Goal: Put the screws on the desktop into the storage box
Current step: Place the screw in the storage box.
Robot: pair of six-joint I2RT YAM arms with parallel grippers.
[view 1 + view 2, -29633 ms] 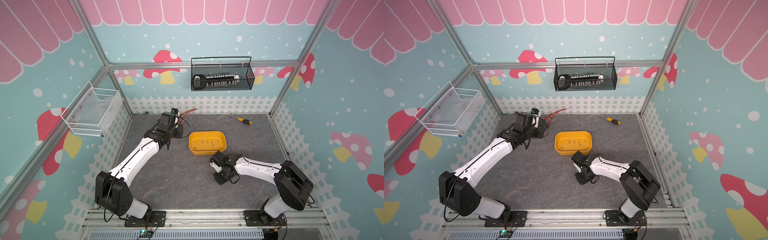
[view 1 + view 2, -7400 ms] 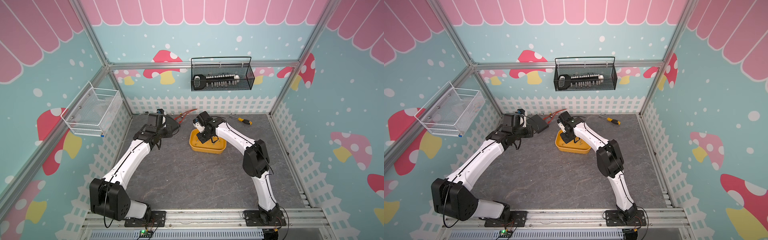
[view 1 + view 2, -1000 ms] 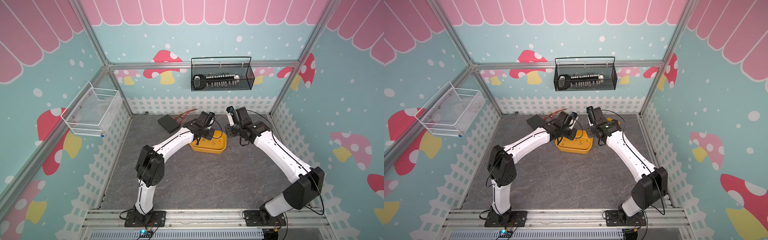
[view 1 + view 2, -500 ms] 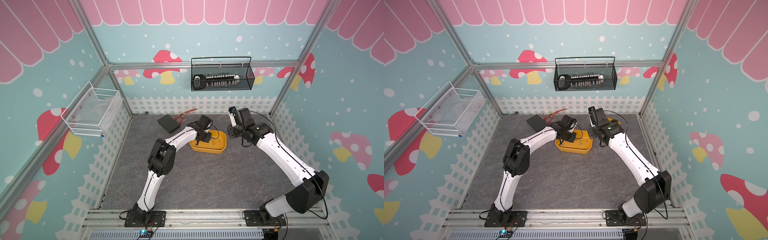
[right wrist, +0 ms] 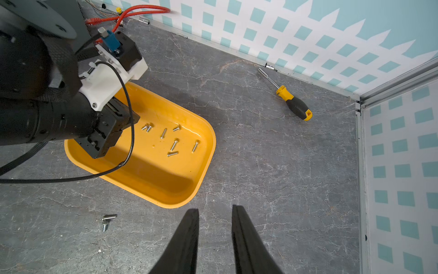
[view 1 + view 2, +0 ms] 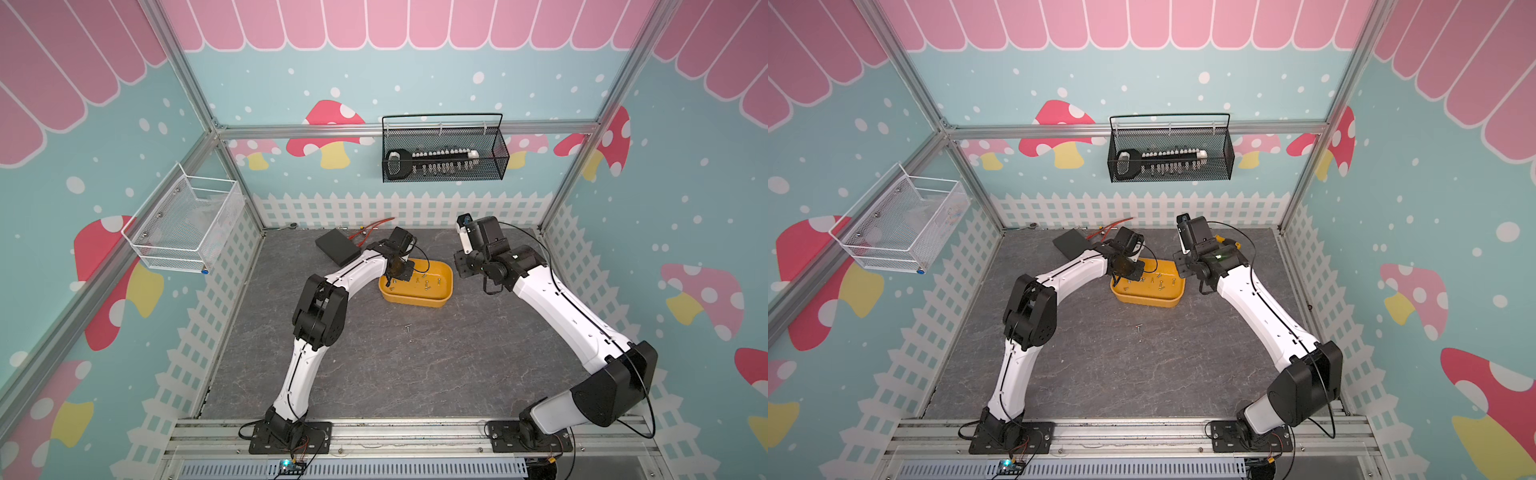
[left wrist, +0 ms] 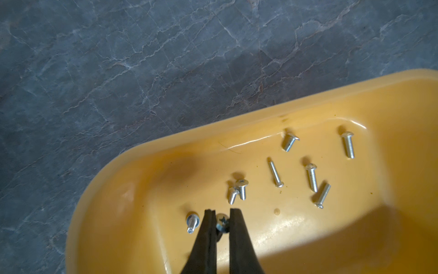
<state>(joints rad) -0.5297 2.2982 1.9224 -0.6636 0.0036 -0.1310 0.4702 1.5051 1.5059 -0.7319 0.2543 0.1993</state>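
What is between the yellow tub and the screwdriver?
Only bare dark grey marbled desktop separates the yellow-orange plastic storage box from the yellow-and-black-handled screwdriver; the right wrist view shows it.

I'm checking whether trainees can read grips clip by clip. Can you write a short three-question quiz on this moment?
1. True or false: the left gripper is shut on a screw above the storage box.
2. What is between the fingers of the right gripper? A) nothing B) a screw C) the screwdriver
3. Fill in: in the right wrist view, ___ loose screws lie on the desktop outside the box.
Key: 1 true; 2 A; 3 two.
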